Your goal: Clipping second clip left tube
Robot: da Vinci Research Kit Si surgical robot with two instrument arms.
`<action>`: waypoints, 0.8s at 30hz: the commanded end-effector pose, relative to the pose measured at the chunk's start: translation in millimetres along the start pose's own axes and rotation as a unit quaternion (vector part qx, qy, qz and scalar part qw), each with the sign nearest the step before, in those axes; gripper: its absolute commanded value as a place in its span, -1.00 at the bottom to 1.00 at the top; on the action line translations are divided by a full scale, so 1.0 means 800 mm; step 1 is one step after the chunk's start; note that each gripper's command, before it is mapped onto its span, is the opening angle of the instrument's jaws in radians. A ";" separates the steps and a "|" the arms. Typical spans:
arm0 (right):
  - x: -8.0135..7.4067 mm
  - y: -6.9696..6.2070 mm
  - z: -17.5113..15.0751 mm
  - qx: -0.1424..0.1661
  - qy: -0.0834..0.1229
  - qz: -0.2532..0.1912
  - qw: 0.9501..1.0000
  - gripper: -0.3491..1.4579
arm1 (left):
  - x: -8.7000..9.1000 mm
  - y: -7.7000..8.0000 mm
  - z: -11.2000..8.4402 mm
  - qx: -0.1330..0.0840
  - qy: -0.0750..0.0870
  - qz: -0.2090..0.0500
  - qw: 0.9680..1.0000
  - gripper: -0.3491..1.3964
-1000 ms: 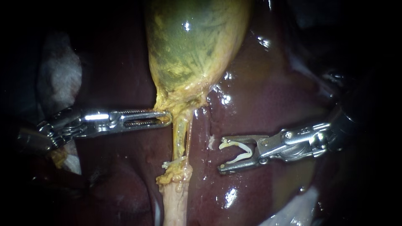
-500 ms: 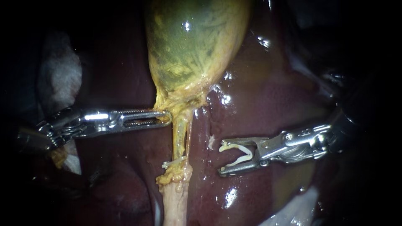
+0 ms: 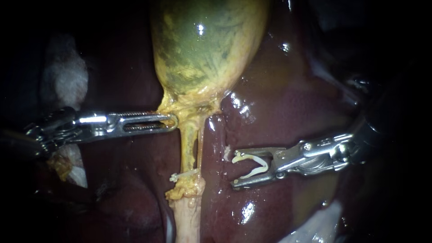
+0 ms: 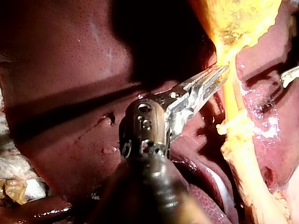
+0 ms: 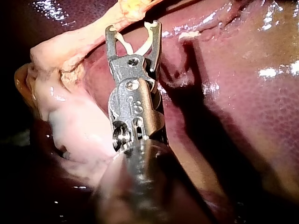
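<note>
My right instrument (image 3: 234,169) holds a white clip (image 3: 252,164) seated between its wide-spread jaws, touching both; the left tube (image 3: 188,143) lies ahead of the tips, apart from them. My left instrument (image 3: 173,122) is clamped on the neck of the gallbladder (image 3: 204,49)

No legible text, label, brand, number or sign in any view.

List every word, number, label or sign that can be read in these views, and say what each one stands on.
No readable text anywhere.
Liver, gallbladder, left tube, clip: no writing on them.
Right instrument: faint marks on its metal body, too small and blurred to read.
</note>
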 end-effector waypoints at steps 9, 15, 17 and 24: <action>0.0022 -0.0004 0.0028 -0.003 0.001 0.016 1.000 0.05 | 0.0013 0.0013 -0.0017 0.002 0.000 0.002 1.000 -0.69; 0.0042 -0.0003 0.0057 -0.001 0.003 0.040 0.999 0.04 | 0.0013 0.0015 -0.0017 0.002 0.000 0.002 1.000 -0.69; 0.0047 -0.0003 0.0066 0.000 0.003 0.048 0.999 0.04 | 0.0012 0.0015 -0.0017 0.002 0.000 0.002 1.000 -0.69; 0.0060 0.0011 0.0095 0.015 0.000 0.089 0.996 0.03 | 0.0012 0.0016 -0.0017 0.002 0.000 0.002 1.000 -0.69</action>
